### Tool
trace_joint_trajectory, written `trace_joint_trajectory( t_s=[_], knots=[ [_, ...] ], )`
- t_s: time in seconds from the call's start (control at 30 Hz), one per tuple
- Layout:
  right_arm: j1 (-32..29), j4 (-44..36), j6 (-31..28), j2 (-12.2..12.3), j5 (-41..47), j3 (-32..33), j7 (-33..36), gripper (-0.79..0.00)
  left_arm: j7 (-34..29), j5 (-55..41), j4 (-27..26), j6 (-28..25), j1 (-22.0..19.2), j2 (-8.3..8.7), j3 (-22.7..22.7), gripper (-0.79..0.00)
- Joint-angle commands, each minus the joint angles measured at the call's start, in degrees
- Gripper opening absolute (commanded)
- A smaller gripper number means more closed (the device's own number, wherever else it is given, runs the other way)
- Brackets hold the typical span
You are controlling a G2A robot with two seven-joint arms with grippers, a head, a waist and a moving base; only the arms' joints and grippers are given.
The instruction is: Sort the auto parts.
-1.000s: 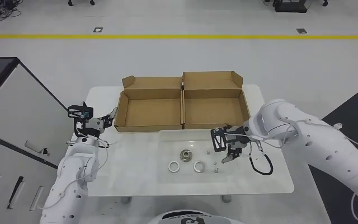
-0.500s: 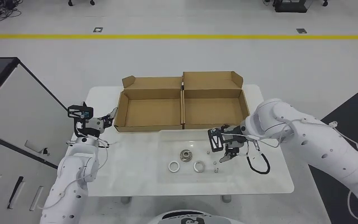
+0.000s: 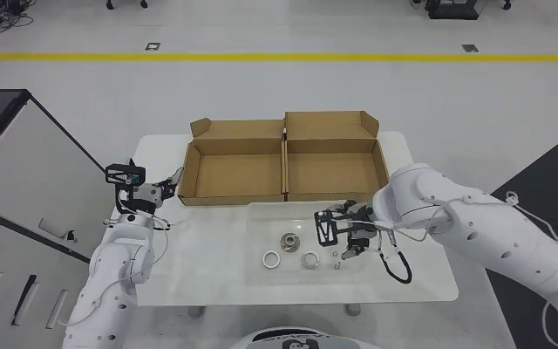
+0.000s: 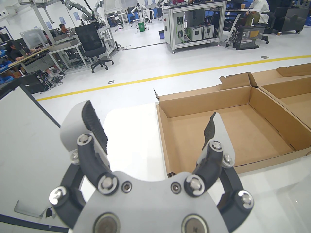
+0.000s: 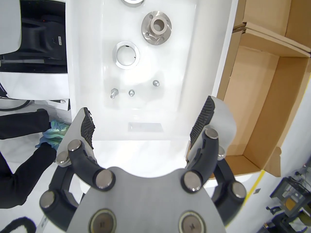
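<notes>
A metal flange (image 3: 288,240) (image 5: 156,27), two metal rings (image 3: 272,259) (image 3: 310,259) (image 5: 127,55) and three small bolts (image 5: 131,93) lie in a shallow white tray (image 3: 261,218) at the table's front middle. My right gripper (image 3: 327,229) (image 5: 148,120) hovers open and empty just right of these parts, pointing toward them. The left gripper (image 3: 170,181) (image 4: 153,124) is open and empty at the table's left edge, facing the left cardboard box (image 3: 234,170) (image 4: 230,127).
Two open cardboard boxes stand side by side at the back of the table, the right one (image 3: 336,170) (image 5: 262,86) just behind my right gripper. A grey panel (image 3: 44,174) leans off the table's left side.
The right gripper has moved left along the tray toward the parts. The left arm has stayed put.
</notes>
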Motion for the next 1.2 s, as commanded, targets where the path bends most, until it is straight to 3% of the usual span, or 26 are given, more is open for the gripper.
trace_joint_trajectory(
  t_s=[0.0, 0.17, 0.53, 0.6, 0.7, 1.17],
  knots=[
    [1.4, -0.5, 1.8, -0.2, 1.6, -1.3, 1.8, 0.000, 0.0, 0.0, 0.0, 0.0, 0.0, 0.00, 0.0, 0.000],
    [4.7, -0.9, 5.8, -1.2, 3.9, -4.5, 5.8, 0.000, 0.0, 0.0, 0.0, 0.0, 0.0, 0.00, 0.0, 0.000],
    [11.7, 2.9, 7.5, -4.4, 6.1, -14.5, 7.5, 0.000, 0.0, 0.0, 0.0, 0.0, 0.0, 0.00, 0.0, 0.000],
    [13.0, 3.6, 7.6, -5.0, 6.6, -16.2, 7.6, -0.099, 0.0, 0.0, 0.0, 0.0, 0.0, 0.00, 0.0, 0.000],
    [13.7, 4.5, 7.8, -5.8, 7.2, -16.9, 7.8, -0.151, 0.0, 0.0, 0.0, 0.0, 0.0, 0.00, 0.0, 0.000],
    [11.1, 7.7, 8.3, -8.7, 5.3, -16.9, 8.4, -0.219, 0.0, 0.0, 0.0, 0.0, 0.0, 0.00, 0.0, 0.000]
  ],
)
